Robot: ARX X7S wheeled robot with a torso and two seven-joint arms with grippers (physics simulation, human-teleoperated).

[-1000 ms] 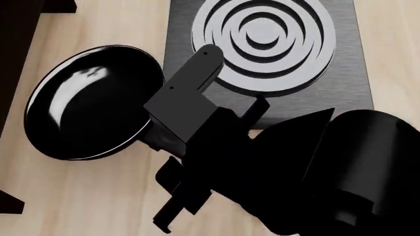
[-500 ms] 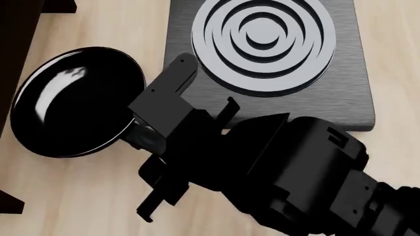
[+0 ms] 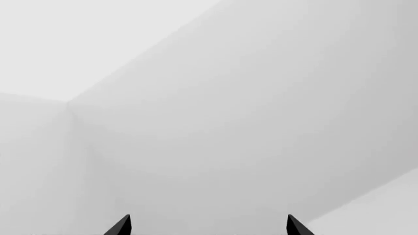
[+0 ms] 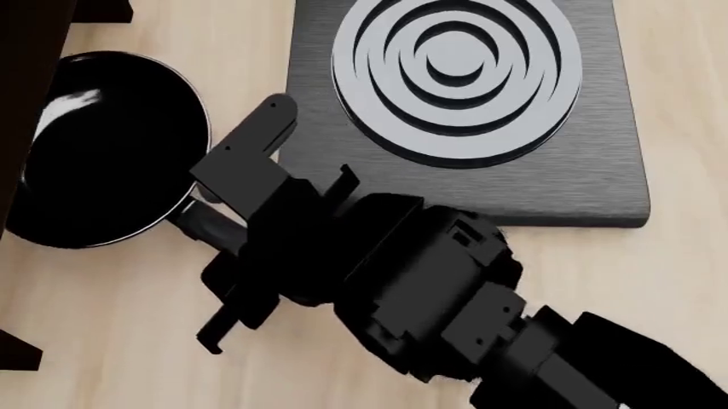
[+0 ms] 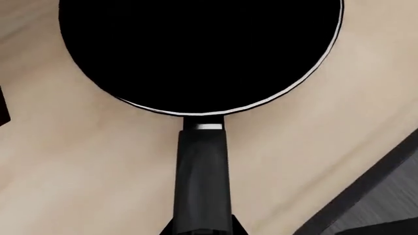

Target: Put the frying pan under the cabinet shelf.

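The frying pan (image 4: 102, 145) is glossy black and lies on the pale wooden table at the left of the head view. Its left rim runs under the edge of the dark brown cabinet shelf (image 4: 29, 51). My right gripper (image 4: 222, 228) is shut on the pan's short black handle (image 4: 203, 220). In the right wrist view the pan (image 5: 196, 49) fills the upper part of the frame, with the handle (image 5: 202, 166) running into my right gripper (image 5: 202, 231). My left gripper (image 3: 207, 227) is open and empty, facing pale blank walls, and does not show in the head view.
The square black burner plate (image 4: 466, 85) with concentric rings lies on the table just right of the pan. A dark cabinet part (image 4: 17, 351) stands at the lower left. My right arm (image 4: 455, 298) crosses the table's front.
My right gripper has carried the pan by its handle to the left, away from the burner plate, until the pan's left rim has gone under the cabinet's edge.
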